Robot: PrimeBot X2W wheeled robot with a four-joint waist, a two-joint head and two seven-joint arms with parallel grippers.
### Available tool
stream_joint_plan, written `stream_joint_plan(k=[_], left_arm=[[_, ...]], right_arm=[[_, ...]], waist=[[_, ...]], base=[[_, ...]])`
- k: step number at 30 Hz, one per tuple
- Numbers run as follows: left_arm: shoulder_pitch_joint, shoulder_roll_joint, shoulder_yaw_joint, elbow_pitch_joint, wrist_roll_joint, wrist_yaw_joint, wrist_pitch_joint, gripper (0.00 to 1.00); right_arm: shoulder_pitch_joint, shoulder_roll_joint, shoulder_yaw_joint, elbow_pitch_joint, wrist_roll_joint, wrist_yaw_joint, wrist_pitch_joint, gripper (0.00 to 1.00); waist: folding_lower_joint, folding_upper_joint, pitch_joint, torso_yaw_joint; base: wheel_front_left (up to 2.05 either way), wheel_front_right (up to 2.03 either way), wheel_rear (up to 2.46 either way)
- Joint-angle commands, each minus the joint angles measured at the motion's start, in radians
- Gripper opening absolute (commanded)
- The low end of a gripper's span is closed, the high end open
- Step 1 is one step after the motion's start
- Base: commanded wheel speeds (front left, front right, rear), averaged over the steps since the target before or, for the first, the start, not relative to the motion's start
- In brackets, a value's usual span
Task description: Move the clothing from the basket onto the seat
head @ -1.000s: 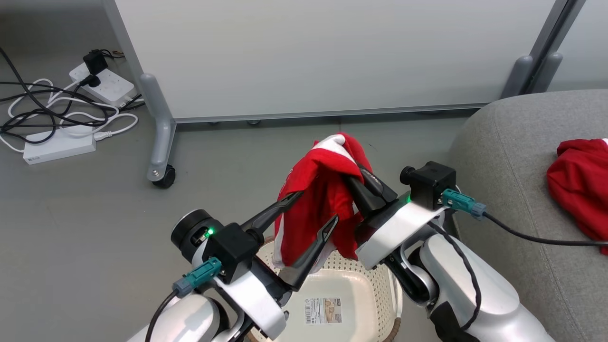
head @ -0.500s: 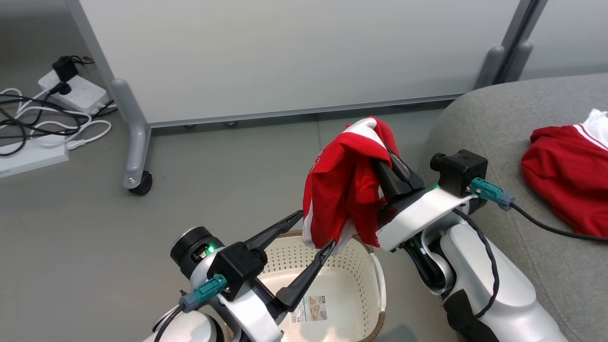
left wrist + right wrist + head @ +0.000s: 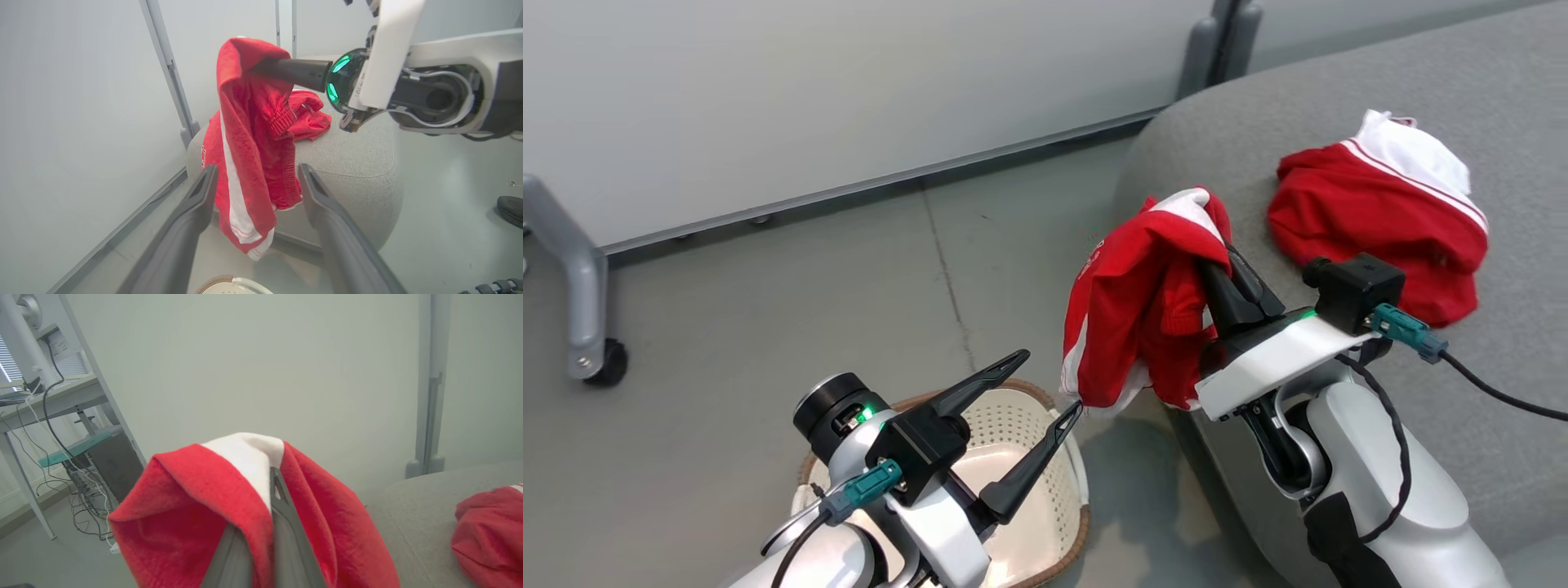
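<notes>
Two pieces of clothing are shown: one piece [image 3: 1380, 229] lies on the seat [image 3: 1258, 155], back from its rounded corner. The other piece [image 3: 1135, 327] is pinched by the closed right hand [image 3: 1227, 265] and hangs with its long axis vertical beside that corner, above open floor [image 3: 849, 286]. The left hand [image 3: 1052, 380] is held spread over the basket [image 3: 1001, 412].

basket [image 3: 1001, 420] partly behind left gripper [image 3: 1052, 380] and cut off below, right gripper [image 3: 1223, 260] tips buried in clothing [image 3: 1135, 310]
</notes>
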Motion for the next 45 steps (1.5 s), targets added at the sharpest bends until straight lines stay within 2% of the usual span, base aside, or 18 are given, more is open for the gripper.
stream_joint_plan(k=[1,17,24,30,35,45], left_arm=[[-0.021,0.007,-0.001,-0.007,0.006,-0.004,0.007,1.0],[-0.063,0.053,-0.02,-0.064,0.03,-0.017,0.067,1.0],[-0.093,0.045,-0.036,-0.064,0.036,-0.037,0.08,1.0],[-0.114,0.041,-0.038,-0.069,0.043,-0.044,0.076,1.0],[-0.131,0.046,-0.034,-0.088,0.051,-0.04,0.081,1.0],[-0.187,0.053,-0.041,-0.129,0.07,-0.061,0.097,1.0]], right_arm=[[0.016,-0.004,-0.018,-0.008,-0.007,0.0,-0.002,0.0],[0.078,-0.004,-0.135,-0.078,0.011,0.0,-0.002,0.0],[0.085,-0.004,-0.207,-0.121,-0.007,0.0,-0.002,0.0],[0.028,-0.004,-0.265,-0.141,-0.024,0.0,-0.002,0.0],[-0.079,-0.005,-0.33,-0.126,-0.041,0.0,-0.002,0.0],[-0.33,-0.025,-0.489,-0.049,-0.117,0.0,-0.002,0.0]], waist=[[0.0,0.0,0.032,-0.081],[0.0,0.0,0.099,-0.292],[0.0,0.0,0.122,-0.298],[0.0,0.0,0.133,-0.297],[0.0,0.0,0.15,-0.286],[0.0,0.0,0.234,-0.193]], base=[[0.0,0.0,0.0],[0.0,0.0,0.0],[0.0,0.0,0.0],[0.0,0.0,0.0],[0.0,0.0,0.0],[0.0,0.0,0.0]])
